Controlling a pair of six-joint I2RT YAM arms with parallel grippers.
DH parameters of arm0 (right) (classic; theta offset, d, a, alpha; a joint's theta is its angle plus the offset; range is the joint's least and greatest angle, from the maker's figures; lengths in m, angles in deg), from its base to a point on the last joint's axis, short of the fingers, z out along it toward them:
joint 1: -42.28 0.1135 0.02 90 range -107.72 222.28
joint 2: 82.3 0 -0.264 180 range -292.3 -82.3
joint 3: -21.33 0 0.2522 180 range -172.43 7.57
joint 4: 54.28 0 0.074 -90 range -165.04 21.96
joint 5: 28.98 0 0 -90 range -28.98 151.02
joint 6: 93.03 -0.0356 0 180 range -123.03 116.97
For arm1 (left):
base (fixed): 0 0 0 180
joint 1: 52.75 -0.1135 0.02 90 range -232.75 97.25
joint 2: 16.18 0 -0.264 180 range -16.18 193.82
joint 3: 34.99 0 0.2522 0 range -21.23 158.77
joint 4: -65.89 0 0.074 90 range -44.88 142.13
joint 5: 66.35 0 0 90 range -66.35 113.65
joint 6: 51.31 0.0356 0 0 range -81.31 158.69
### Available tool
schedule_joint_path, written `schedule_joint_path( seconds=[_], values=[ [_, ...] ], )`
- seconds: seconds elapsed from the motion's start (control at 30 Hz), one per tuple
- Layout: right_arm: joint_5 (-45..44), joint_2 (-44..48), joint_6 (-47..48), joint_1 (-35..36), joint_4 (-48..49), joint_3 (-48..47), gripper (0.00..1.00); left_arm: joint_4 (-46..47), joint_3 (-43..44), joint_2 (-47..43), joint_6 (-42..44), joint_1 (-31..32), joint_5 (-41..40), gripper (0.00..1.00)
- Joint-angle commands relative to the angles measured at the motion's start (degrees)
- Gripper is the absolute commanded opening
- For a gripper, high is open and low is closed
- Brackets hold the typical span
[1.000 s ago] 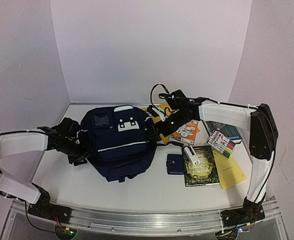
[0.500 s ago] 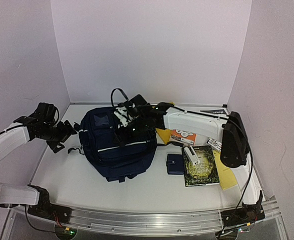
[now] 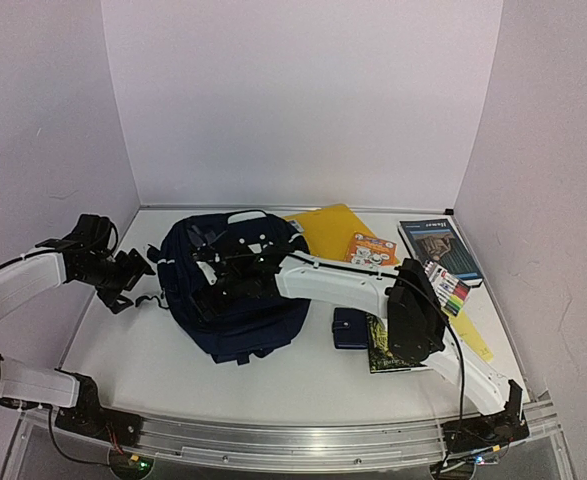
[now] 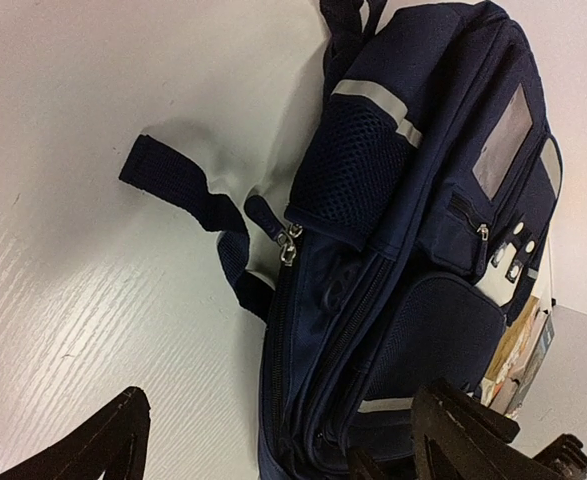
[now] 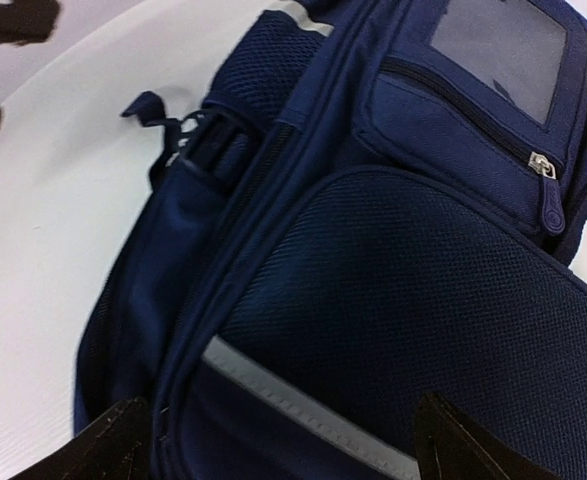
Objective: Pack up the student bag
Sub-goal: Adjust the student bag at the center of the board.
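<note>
Lying left of centre on the counter [image 3: 273, 385], the student bag [image 3: 243, 325] has the right gripper [image 3: 213, 280] above its front, jaws spread open; the left gripper [image 3: 136, 280] hovers beside it, jaws open too.

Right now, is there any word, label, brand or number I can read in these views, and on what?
Nothing reads clearly.
dark book: white title line, too blurred.
orange booklet: print too small.
marker pack: label too small.
student bag: no lettering shows in any view.
</note>
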Motion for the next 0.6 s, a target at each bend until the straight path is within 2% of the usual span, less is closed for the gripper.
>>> schedule_joint_path(
  seconds=[0.0,0.13,0.23,0.33,0.4,0.47,0.5,0.57],
  values=[
    [-9.29,-3.43,0.69,1.9,3.03,-4.35,0.93,3.77,-1.69,-0.5,-1.65,-0.49,1.42,0.91],
    [-13.3,-5.45,1.33,2.76,3.14,-4.01,0.9,3.46,-1.87,-0.73,-1.94,-0.65,0.82,0.91],
    [-15.11,-6.32,2.42,2.75,3.18,-2.88,0.78,3.21,-1.89,-0.71,-1.19,-0.74,0.61,0.91],
    [-15.83,-5.84,3.22,2.74,3.11,-1.87,0.6,3.16,-1.91,-0.21,-0.48,-1.18,0.99,0.91],
    [-14.31,-4.11,3.12,2.72,3.09,-0.61,0.55,3.47,-2.06,0.15,-0.07,-1.68,1.54,0.91],
    [-11.07,-1.24,2.89,2.75,3.01,0.69,0.76,4.12,-2.21,0.43,0.18,-1.99,2.38,0.91],
    [-9.97,-0.21,2.5,2.8,3.02,0.93,0.83,4.31,-2.22,0.57,0.29,-2.02,2.81,0.91],
    [-8.22,1.26,1.64,2.8,3.04,0.53,0.86,4.62,-2.05,0.75,0.38,-2.02,3.19,0.9]
  ],
)
